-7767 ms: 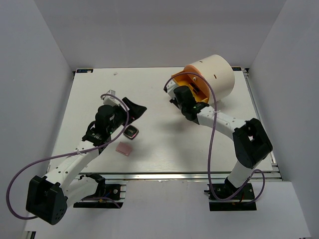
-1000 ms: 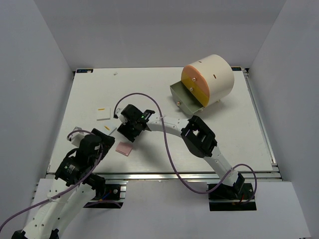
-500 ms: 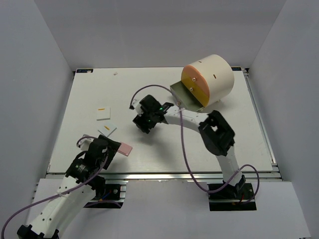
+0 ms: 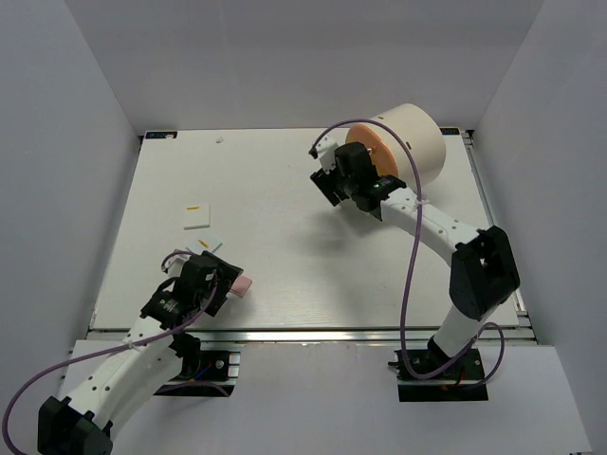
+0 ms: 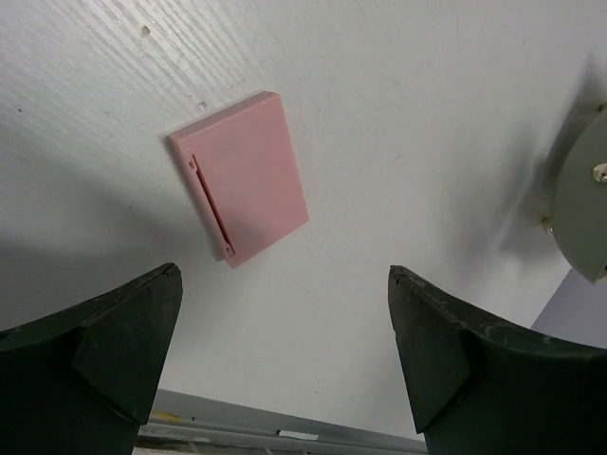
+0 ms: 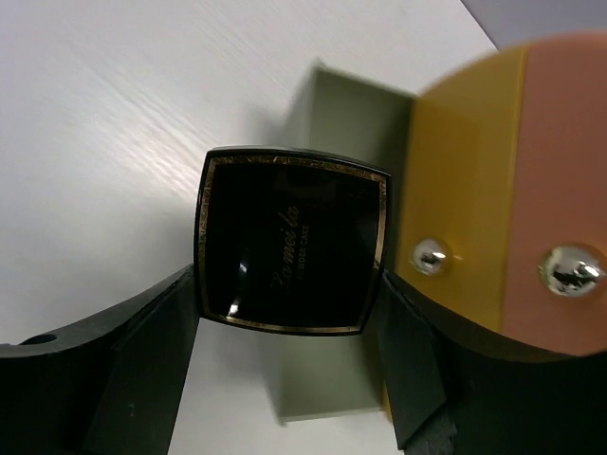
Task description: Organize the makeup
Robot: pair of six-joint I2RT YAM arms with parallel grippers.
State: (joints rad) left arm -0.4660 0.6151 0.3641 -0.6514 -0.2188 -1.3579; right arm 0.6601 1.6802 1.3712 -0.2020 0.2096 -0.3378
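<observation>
The black compact (image 6: 292,242) bears faint gold script lettering, too blurred to read.

Left pincer (image 5: 285,280) hangs wide open (arm folded low); right pincer (image 6: 285,289), arm stretched far, clamps the compact (image 6: 289,237).

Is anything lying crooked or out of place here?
The pink square lies alone near the front edge of the table, askew to that edge, just ahead of the open left gripper. The grey drawer stands pulled out, and the right gripper holds the compact over it. Nothing looks spilled or broken.
</observation>
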